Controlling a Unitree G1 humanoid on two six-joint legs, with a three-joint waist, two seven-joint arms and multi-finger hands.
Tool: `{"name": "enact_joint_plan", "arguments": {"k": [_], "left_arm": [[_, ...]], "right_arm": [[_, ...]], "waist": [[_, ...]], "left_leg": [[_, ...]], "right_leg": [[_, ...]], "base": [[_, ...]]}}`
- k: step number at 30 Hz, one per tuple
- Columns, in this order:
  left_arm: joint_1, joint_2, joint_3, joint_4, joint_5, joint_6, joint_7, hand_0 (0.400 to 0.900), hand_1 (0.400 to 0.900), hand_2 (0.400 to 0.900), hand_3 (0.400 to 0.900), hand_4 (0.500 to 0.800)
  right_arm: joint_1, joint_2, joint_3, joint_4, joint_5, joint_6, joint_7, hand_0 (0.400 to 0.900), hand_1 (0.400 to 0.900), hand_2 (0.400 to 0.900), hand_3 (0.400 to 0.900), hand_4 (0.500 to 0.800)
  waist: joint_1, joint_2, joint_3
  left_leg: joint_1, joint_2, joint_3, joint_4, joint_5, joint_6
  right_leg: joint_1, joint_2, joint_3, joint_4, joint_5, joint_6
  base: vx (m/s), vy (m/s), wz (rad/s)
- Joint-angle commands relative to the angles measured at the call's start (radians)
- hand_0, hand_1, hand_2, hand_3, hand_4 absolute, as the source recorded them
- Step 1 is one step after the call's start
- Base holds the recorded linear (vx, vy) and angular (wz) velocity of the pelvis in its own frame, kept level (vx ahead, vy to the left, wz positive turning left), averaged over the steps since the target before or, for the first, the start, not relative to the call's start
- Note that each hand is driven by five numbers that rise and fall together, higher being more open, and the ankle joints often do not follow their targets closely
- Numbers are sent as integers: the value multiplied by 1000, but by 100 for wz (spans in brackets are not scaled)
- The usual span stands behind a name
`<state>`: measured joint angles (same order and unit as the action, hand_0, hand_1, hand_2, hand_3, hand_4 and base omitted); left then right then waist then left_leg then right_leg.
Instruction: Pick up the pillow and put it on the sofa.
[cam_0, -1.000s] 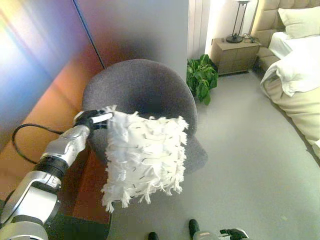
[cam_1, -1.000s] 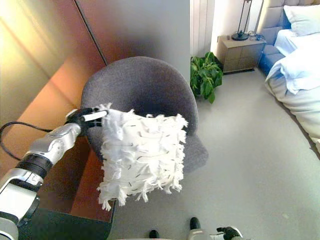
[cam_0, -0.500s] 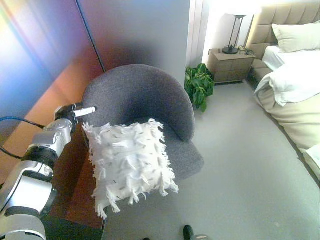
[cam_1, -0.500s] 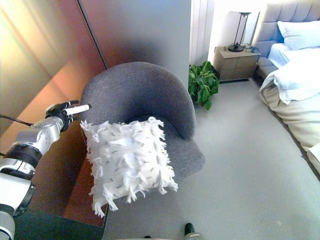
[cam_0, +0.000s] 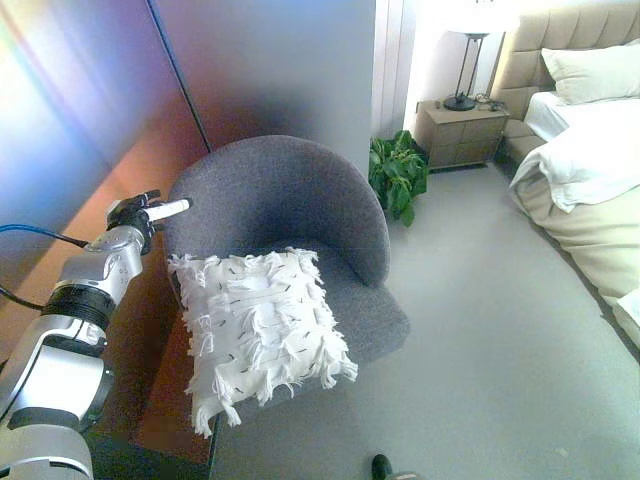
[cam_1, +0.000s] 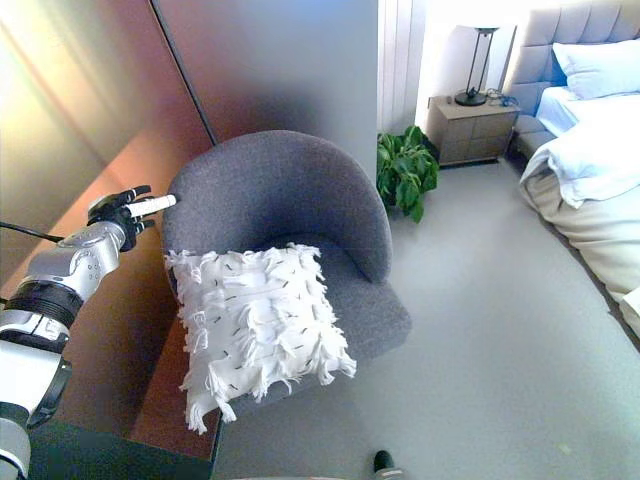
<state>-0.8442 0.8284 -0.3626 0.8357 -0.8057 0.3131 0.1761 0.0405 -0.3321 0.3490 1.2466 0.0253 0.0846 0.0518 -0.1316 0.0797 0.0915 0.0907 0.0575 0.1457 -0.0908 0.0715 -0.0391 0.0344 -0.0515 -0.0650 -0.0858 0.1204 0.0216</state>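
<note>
We see the white fringed pillow (cam_0: 262, 330) lying on the seat of the grey armchair (cam_0: 290, 205), tilted, with its lower left corner hanging over the front left edge of the seat. A second ago it hung in the air in front of the chair, pinched at its top left corner by the left hand (cam_0: 138, 211); half a second ago it was already free of the hand and dropping toward the seat, and now it has settled a little further back and lower, resting on the cushion. The left hand has let go and holds nothing: its fingers are stretched out and relaxed, a white fingertip (cam_0: 172, 208) pointing toward the chair's back rim. It has moved away to the left and up from where it gripped the pillow, and now hovers beside the chair's left edge, clear of the pillow. The right hand, which showed at the bottom edge a second ago, is out of sight in both views now. Behind the chair stand a green potted plant (cam_0: 397, 175) and a wooden nightstand (cam_0: 462, 133) bearing a lamp (cam_0: 463, 70), with the bed (cam_0: 585, 170) at the right.
</note>
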Motion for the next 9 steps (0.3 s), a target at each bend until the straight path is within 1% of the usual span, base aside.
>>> {"name": "enact_joint_plan", "arguments": {"k": [1,4,6,8,9], "left_arm": [[-137,46,100,-66,-49,-110,-4,900,900,900,900,800],[-120,20,111,-88,-104,-135,-33,900,900,900,900,800],[-90,-15,120,-126,-91,-145,-57,900,900,900,900,800],[-65,-45,124,-163,-87,-144,-82,900,900,900,900,800],[-55,-59,125,-185,-100,-137,-82,900,900,900,900,800]], "right_arm": [[-12,-18,35,48,-14,-17,5,900,900,900,900,800],[-18,-19,39,47,-16,-22,8,900,900,900,900,800],[-24,-14,41,47,-12,-21,7,900,900,900,900,800],[-29,-8,42,53,-11,-19,7,900,900,900,900,800],[-32,-7,43,55,-11,-17,7,900,900,900,900,800]], "waist": [[12,10,-42],[15,9,-39],[19,8,-37],[24,5,-38],[25,4,-40]], "left_leg": [[8,-33,-26,68,-122,-3],[5,-34,-28,75,-125,-3],[4,-35,-30,79,-128,-2],[8,-37,-34,78,-129,0],[10,-37,-35,77,-129,0]], "right_leg": [[38,-31,-8,85,-169,78],[36,-33,-10,88,-171,77],[36,-35,-11,93,-173,76],[39,-34,-11,92,-173,75],[41,-33,-11,90,-173,75]], "base": [[0,0,0],[-43,6,-1],[-58,4,-2],[-43,0,0],[0,0,0]]}}
